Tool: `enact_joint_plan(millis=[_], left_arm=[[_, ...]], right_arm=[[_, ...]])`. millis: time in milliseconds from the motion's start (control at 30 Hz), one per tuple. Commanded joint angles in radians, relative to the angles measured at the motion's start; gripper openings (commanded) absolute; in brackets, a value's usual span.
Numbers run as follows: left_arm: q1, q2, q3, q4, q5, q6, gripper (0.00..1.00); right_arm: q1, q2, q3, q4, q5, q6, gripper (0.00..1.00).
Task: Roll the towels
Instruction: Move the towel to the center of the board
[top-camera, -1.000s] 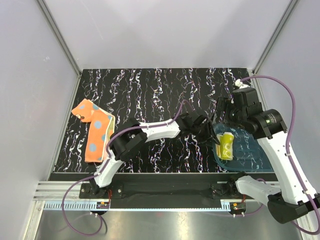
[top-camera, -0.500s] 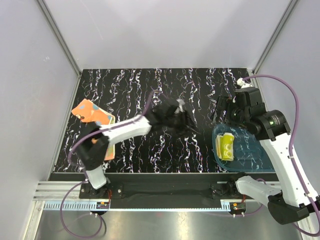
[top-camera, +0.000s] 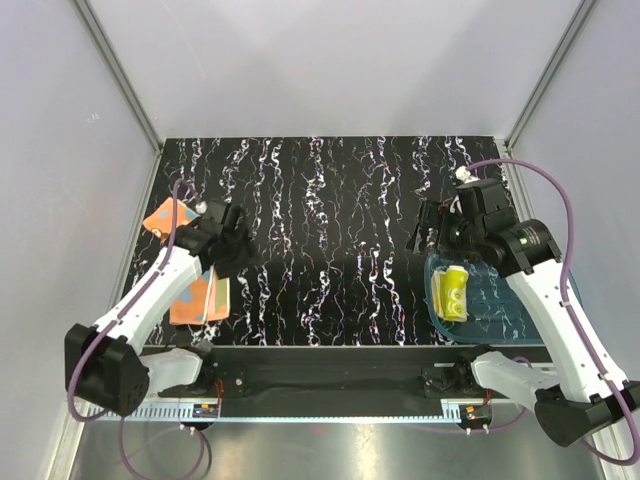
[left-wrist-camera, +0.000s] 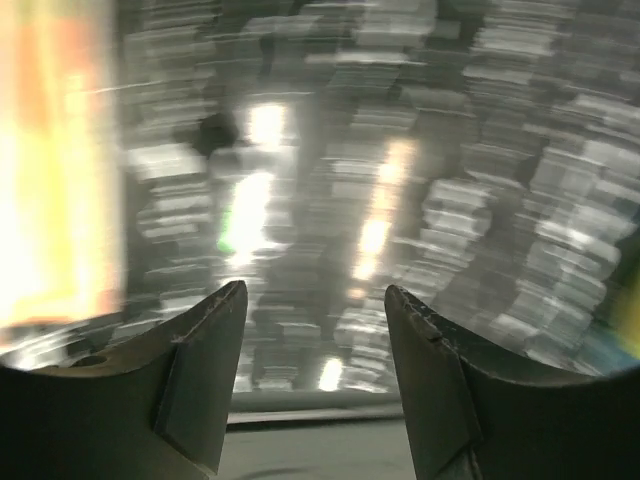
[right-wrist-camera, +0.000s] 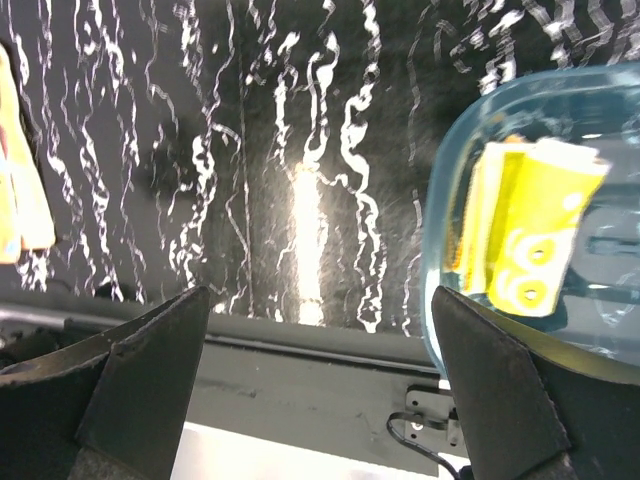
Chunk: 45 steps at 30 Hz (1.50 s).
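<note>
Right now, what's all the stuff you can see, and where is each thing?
Yellow towel: one, bright yellow, rolled up, lying in the tray.
Orange towel: one, orange with light blue dots, lying flat at the left side of the table, partly hidden under the left arm.
Tray: one, see-through blue, at the right side of the table.
Table: one, black with white squiggles.
Left gripper: one, black, jaws apart, over the orange towel, holding nothing.
Right gripper: one, black, jaws wide open, above the far edge of the tray, holding nothing.
</note>
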<state>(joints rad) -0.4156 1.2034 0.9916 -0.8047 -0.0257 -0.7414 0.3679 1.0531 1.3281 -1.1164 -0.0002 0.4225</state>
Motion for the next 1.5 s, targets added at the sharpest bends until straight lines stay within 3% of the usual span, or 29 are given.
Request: enact_joint_plan(millis=[0,267,700,800,833,967,1067,1233,1367,1467], left_arm=[[0.107,0.002,-0.085,-0.128,-0.104,0.151,0.63],[0.162,0.168,-0.091,-0.119,-0.207,0.158,0.62],[0.227,0.418,-0.082,-0.014,-0.186,0.157,0.6],[0.233,0.432,-0.082,-0.002,-0.172,0.154,0.45],[0.235,0.435,-0.085,0.004,-0.16,0.157,0.3],[0.236,0.456,-0.088,0.019,-0.134,0.158,0.09],[0.236,0.458,-0.093,0.019,-0.129,0.162,0.01],[0.236,0.424,-0.103,0.039,-0.119,0.158,0.0],[0.219,0.372,-0.122,0.108,0.001,0.129,0.0],[0.112,0.341,-0.088,0.13,0.098,0.05,0.0]], right_arm=[[-0.004,0.01,-0.035,0.069,-0.078,0.001,1.0],[-0.004,0.019,-0.055,0.089,-0.086,-0.013,1.0],[-0.006,0.013,-0.095,0.101,-0.069,-0.065,1.0],[-0.004,0.012,-0.099,0.104,-0.055,-0.076,1.0],[-0.006,0.013,-0.102,0.105,-0.055,-0.079,1.0],[-0.006,0.005,-0.121,0.118,-0.06,-0.073,1.0],[-0.004,0.005,-0.127,0.119,-0.067,-0.071,1.0],[-0.006,-0.004,-0.13,0.119,-0.067,-0.065,1.0],[-0.006,0.002,-0.121,0.113,-0.04,-0.064,1.0],[-0.007,0.01,-0.11,0.104,0.02,-0.051,1.0]])
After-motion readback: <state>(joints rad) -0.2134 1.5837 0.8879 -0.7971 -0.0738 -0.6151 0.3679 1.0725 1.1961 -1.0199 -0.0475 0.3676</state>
